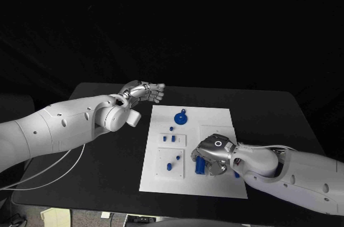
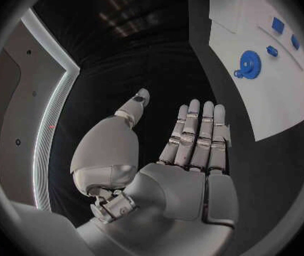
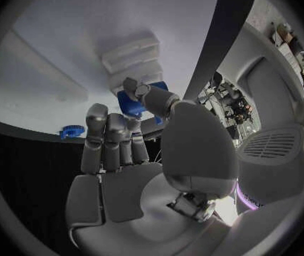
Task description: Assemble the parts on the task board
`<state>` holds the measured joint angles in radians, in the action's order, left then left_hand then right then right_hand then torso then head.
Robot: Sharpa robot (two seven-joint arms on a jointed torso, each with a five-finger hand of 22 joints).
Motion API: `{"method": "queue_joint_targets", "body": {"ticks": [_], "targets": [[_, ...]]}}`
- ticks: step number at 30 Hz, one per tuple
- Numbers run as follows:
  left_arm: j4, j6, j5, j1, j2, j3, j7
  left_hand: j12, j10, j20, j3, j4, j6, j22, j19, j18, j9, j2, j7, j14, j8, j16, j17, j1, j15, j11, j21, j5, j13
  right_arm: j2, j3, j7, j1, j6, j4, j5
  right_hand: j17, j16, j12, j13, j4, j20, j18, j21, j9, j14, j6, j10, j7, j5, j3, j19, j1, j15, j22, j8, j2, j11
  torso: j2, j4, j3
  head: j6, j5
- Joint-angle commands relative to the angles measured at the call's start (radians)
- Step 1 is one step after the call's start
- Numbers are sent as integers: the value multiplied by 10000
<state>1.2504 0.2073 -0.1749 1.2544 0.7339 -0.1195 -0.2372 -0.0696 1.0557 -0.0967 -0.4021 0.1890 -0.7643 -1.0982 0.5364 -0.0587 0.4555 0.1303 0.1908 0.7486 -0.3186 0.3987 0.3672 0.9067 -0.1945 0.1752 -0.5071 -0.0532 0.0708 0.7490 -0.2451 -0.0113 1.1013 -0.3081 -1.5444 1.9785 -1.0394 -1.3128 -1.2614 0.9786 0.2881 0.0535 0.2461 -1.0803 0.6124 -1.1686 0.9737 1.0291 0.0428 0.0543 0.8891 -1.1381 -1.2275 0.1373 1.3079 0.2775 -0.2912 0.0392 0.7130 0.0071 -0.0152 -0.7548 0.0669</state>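
A blue part [image 3: 132, 103] sits pinched between thumb and fingers of the right robot hand [image 1: 213, 156], low over the near right of the white task board [image 1: 215, 118], presumably so it can be lined up with a seat there. A blue gear [image 1: 181, 118] and small blue pegs [image 1: 172, 137] lie farther up the board. The left robot hand [image 1: 145, 92] hovers empty, fingers straight and apart, over the black bench [image 1: 107, 137] beyond the board's far left corner, seemingly kept clear.
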Motion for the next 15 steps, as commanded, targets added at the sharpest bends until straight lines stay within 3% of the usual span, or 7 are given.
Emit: {"method": "queue_joint_targets", "body": {"ticks": [1, 15], "targets": [[14, -145, -41, 5, -14, 6, -44, 0, -51, -13, 51, -8, 39, -13, -66, -193, -11, -77, 42, 45, -46, -50, 10, -2, -40, 19, 46, 27, -9, 11, -16, 338, -25, 79, -6, -78, -1, 38, -52, -26, -19, -19, 157, 47, 51, 69, 313, -67, 193, -56, 70, 14, -119, -3, 39, 73, 30, 22, 1, 8, 2, -1, 0], [6, -150, -52, 4, -11, 5, -38, 2, -55, -12, 55, -5, 52, -19, -66, -192, -15, -80, 47, 45, -40, -55, 11, -4, -40, 21, 51, 27, -10, 30, -17, 389, -25, 124, 16, -42, -9, 60, -87, -90, -14, -44, 157, 73, 28, 141, 274, -166, 183, -56, 126, 82, -170, -10, 44, 31, 12, 18, -1, -3, -3, -29, -7]]}}
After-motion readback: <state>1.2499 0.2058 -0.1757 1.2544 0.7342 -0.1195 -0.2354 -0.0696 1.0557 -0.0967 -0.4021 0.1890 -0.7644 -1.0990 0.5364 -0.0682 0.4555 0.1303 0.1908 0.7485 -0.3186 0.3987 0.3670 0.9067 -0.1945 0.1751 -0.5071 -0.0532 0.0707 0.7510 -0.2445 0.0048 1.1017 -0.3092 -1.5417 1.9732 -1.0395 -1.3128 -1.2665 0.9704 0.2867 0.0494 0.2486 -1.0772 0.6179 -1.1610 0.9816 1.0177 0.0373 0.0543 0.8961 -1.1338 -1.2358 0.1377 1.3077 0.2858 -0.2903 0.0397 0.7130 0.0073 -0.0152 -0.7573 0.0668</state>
